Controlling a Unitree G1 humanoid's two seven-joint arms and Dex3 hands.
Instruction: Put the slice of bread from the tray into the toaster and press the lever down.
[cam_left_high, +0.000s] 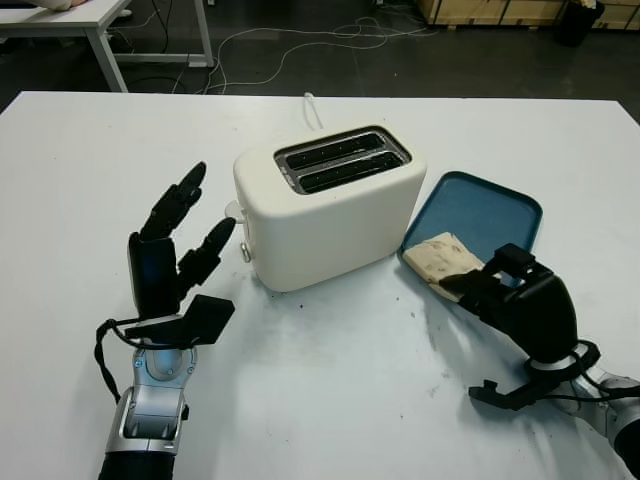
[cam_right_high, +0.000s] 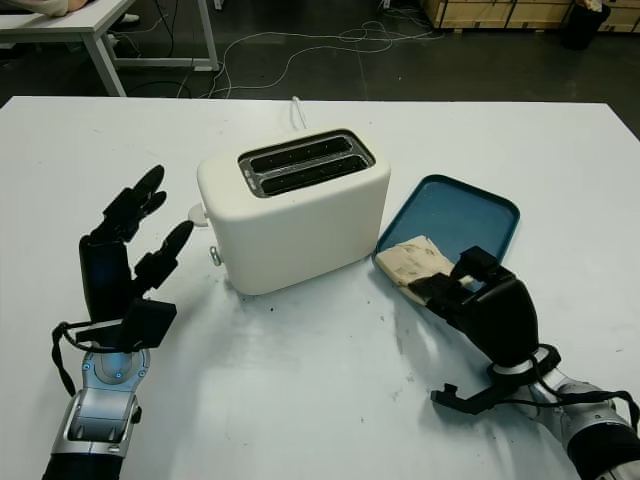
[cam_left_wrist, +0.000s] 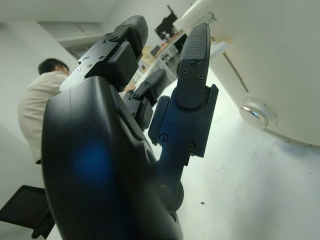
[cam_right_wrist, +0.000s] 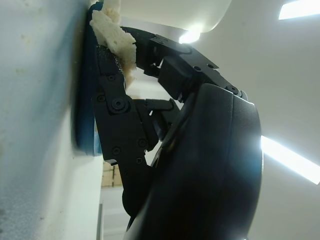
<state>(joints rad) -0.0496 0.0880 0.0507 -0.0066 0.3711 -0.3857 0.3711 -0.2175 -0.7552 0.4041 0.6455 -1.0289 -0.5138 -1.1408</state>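
My right hand (cam_left_high: 515, 295) is down at the near edge of the blue tray (cam_left_high: 490, 205), and my fingers (cam_right_wrist: 112, 95) are curled around the near end of the bread slice (cam_left_high: 437, 256). The wrist view shows the crumbly edge of the bread sitting between two of them, so I judge the pinch is on, though I cannot tell how firm it is. The bread is not lifted: it lies on the tray's near corner, hanging a little over the rim toward the table (cam_left_high: 330, 400).

So the step in hand is the pick-up, and nothing beyond it is done. The toaster (cam_left_high: 330, 205) stands just past my right fingertips, off to their left, its two slots (cam_left_high: 342, 160) open at the top. My left hand (cam_left_high: 175, 250) holds nothing; its fingers are stretched out and apart, standing upright beside the toaster's end, close to the small round knob (cam_left_wrist: 257, 112) low on that end.

Next I need to tighten on the slice, raise it clear of the tray, turn it on edge and line it up with a slot before lowering. Soft bread may tear or bend if I squeeze too hard.
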